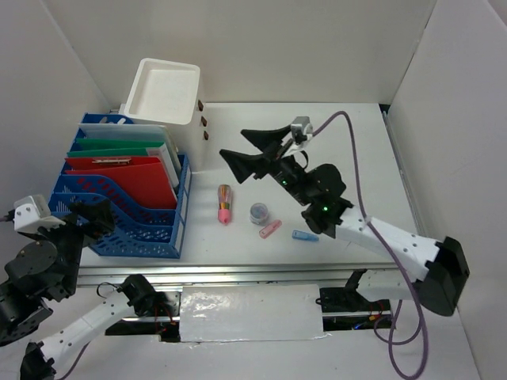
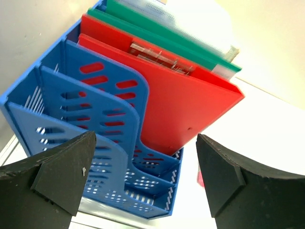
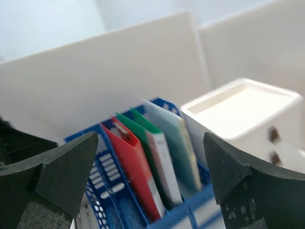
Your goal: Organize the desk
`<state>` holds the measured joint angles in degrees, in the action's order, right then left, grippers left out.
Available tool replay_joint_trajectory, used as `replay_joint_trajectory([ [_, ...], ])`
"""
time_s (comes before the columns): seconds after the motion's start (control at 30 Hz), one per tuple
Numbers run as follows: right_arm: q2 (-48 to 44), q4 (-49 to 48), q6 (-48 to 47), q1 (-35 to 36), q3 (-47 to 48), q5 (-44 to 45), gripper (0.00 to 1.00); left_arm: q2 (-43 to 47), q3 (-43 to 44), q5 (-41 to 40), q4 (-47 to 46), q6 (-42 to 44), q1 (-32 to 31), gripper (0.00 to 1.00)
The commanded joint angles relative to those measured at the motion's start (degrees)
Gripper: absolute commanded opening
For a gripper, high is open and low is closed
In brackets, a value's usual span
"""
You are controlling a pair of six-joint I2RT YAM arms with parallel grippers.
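Two grippers open, nothing held

Right gripper [image 1: 231, 142] hangs mid-frame, jaws spread full, empty. Left gripper [image 2: 145, 138] sits at lower left, equally wide, empty, facing the blue file rack [image 1: 135, 229]. Small items [image 1: 270, 229] lie loose on the desk [image 1: 356, 158], centre frame. Risk: a careless descent could nudge them rolling toward the front rail [image 1: 238, 271].

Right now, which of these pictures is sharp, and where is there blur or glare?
Top view: sharp and evenly lit, only soft shadows on the desk. Left wrist view: the blue file rack is crisp, the green folder behind it blurs, the desk beyond is washed out. Right wrist view: softer overall; the white box glares, almost featureless.
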<state>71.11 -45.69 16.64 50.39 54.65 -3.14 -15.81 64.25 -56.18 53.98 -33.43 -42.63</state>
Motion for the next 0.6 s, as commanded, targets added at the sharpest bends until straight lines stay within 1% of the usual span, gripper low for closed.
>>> replay_joint_trajectory([
  [0.0,-5.6,16.8,0.1,0.0,-2.8,13.3,1.0,-5.3,4.8,1.4,0.5,-1.0,-0.1,0.99],
  [0.03,-6.3,22.8,0.6,-0.3,-2.4,15.1,1.0,-6.6,5.8,3.6,0.3,-0.8,0.0,0.99],
  [0.1,-6.9,28.7,2.1,-2.0,0.1,16.1,1.0,-11.1,8.5,5.7,-0.4,0.3,0.2,1.0],
  [0.13,-6.9,33.0,4.3,-3.3,1.1,15.3,1.0,-12.9,10.6,8.0,-0.6,0.6,0.3,1.0],
  [0.17,-7.2,34.4,5.8,-6.1,1.2,11.8,1.0,-16.4,11.8,9.0,-0.6,1.3,0.3,0.99],
  [0.23,-8.4,35.7,9.8,-8.4,-0.6,9.0,1.0,-19.9,15.4,12.7,-0.9,2.6,0.4,0.99],
  [0.3,-10.7,35.7,11.8,-11.0,-2.3,6.0,1.0,-24.7,17.9,14.8,-1.9,3.9,0.4,0.99],
  [0.33,-11.2,36.0,13.7,-11.8,-3.5,4.7,1.0,-28.7,20.8,16.4,-2.1,5.8,0.3,1.0],
  [0.4,-10.7,38.1,16.2,-14.4,-3.7,3.4,1.0,-33.9,25.1,17.1,-1.0,6.7,0.3,1.0],
  [0.43,-10.4,38.6,17.0,-15.0,-3.8,1.9,1.0,-39.3,29.5,17.2,-0.7,8.1,0.4,1.0],
  [0.47,-9.9,38.7,17.9,-15.5,-3.9,0.9,1.0,-41.9,31.4,16.7,-1.1,8.6,0.3,0.99],
  [0.5,-9.6,39.6,19.8,-15.9,-3.9,0.9,1.0,-43.8,32.7,16.1,-2.5,9.4,0.4,1.0],
  [0.57,-9.4,40.0,20.4,-16.0,-4.0,0.2,1.0,-48.8,34.4,14.7,-5.8,12.5,0.4,1.0],
])
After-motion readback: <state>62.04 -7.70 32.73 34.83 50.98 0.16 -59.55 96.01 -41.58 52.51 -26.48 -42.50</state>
